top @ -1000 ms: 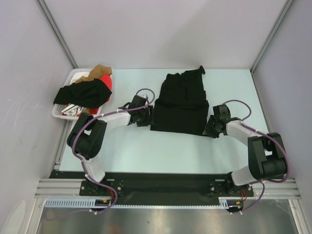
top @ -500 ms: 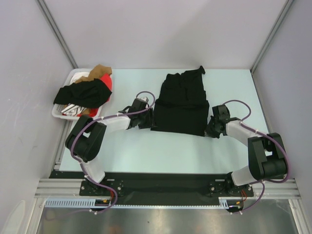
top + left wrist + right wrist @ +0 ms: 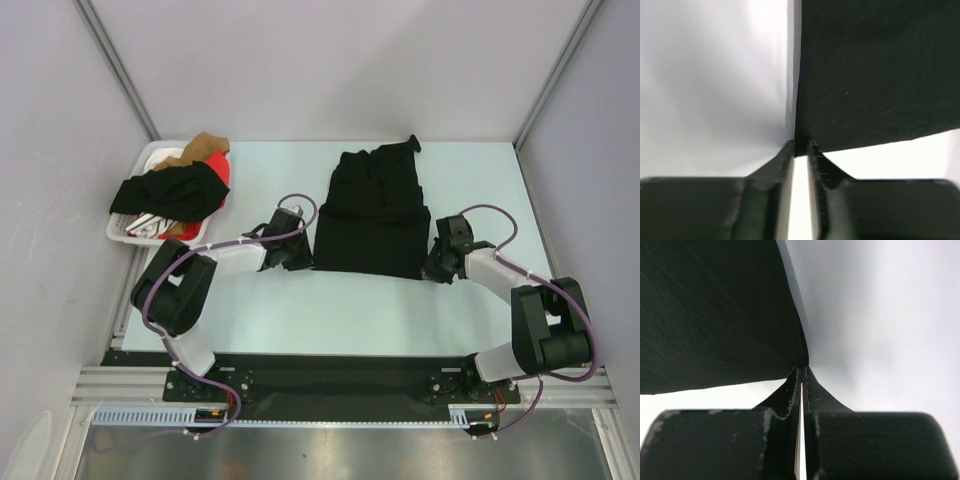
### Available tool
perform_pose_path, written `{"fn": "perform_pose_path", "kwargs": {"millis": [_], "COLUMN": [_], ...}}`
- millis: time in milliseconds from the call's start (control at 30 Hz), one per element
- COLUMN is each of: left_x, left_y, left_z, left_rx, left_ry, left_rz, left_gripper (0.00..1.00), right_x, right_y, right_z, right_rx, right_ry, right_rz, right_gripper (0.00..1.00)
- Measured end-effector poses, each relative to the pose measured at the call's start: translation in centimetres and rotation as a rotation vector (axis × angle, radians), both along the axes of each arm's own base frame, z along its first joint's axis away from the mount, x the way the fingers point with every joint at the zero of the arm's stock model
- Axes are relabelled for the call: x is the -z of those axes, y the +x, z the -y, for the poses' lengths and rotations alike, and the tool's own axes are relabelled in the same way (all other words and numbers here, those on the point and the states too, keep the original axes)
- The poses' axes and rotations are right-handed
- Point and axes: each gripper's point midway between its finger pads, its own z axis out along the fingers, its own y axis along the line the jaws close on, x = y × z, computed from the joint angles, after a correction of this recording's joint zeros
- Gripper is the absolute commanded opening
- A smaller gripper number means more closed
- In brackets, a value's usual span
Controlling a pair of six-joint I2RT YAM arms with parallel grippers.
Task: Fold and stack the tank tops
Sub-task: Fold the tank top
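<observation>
The large black tank top (image 3: 370,210) lies flat in the middle of the table, straps toward the far side. My left gripper (image 3: 303,257) is at its near left corner, and in the left wrist view (image 3: 801,146) the jaws are closing on that corner of the cloth (image 3: 875,70). My right gripper (image 3: 430,268) is at the near right corner, and in the right wrist view (image 3: 803,370) the jaws are shut tight on the cloth (image 3: 715,315). The red tank top (image 3: 222,173) shows partly in the basket under other clothes.
A white plastic basket (image 3: 125,230) stands at the far left of the table, holding a black garment (image 3: 170,193), a brown one (image 3: 205,146) and the red one. Grey walls close in the left, back and right sides.
My left gripper has shifted slightly nearer, along the black top's left edge to its near corner. The right gripper has barely moved.
</observation>
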Motion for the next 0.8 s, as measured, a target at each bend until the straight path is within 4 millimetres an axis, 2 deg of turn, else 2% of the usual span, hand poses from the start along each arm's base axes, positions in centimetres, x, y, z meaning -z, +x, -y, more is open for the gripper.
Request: {"fn": "perform_pose_path", "kwargs": {"millis": [100, 167, 267, 333, 433, 533, 600, 667, 700, 767, 800], "left_x": [0.3, 0.4, 0.2, -0.1, -2.3, -6.3, -9.4, -11.2, -11.8, -11.5, -10.4], "left_y": [-0.2, -0.3, -0.3, -0.2, 1.0, 3.4, 4.0, 3.0, 2.2, 0.2, -1.0], "left_z": [0.1, 0.1, 0.2, 0.2, 0.7, 1.9, 2.2, 1.7, 1.3, 0.7, 0.3], "left_rx": [-0.003, -0.001, 0.002, 0.002, 0.005, 0.007, 0.007, 0.007, 0.009, 0.016, 0.020], "left_ry": [0.004, 0.005, 0.015, 0.029, 0.041, 0.014, -0.020, -0.042, -0.053, -0.075, -0.075], "left_rz": [-0.010, -0.013, -0.024, -0.038, -0.035, 0.042, 0.109, 0.144, 0.157, 0.166, 0.149], "left_gripper": [0.10, 0.00, 0.00, 0.00, 0.00, 0.00, 0.00, 0.00, 0.00, 0.00, 0.00], "right_x": [0.0, 0.0, -0.5, -1.6, -4.9, -10.4, -13.3, -14.2, -13.9, -11.4, -9.5], "right_y": [-0.1, -0.2, -0.1, 0.5, 3.1, 6.8, 7.7, 6.7, 5.5, 2.3, 0.4], "right_z": [0.0, 0.0, -0.1, -0.2, -0.4, -0.8, -0.9, -0.7, -0.5, -0.2, 0.1], "right_rx": [-0.001, -0.002, -0.005, -0.009, -0.015, -0.019, -0.022, -0.022, -0.020, -0.009, -0.001], "right_ry": [-0.002, -0.003, -0.005, -0.007, -0.002, 0.005, 0.013, 0.020, 0.021, 0.028, 0.026], "right_rz": [0.000, -0.004, -0.009, -0.007, 0.041, 0.161, 0.241, 0.270, 0.265, 0.214, 0.166], "right_gripper": [0.00, 0.00, 0.00, 0.00, 0.00, 0.00, 0.00, 0.00, 0.00, 0.00, 0.00]}}
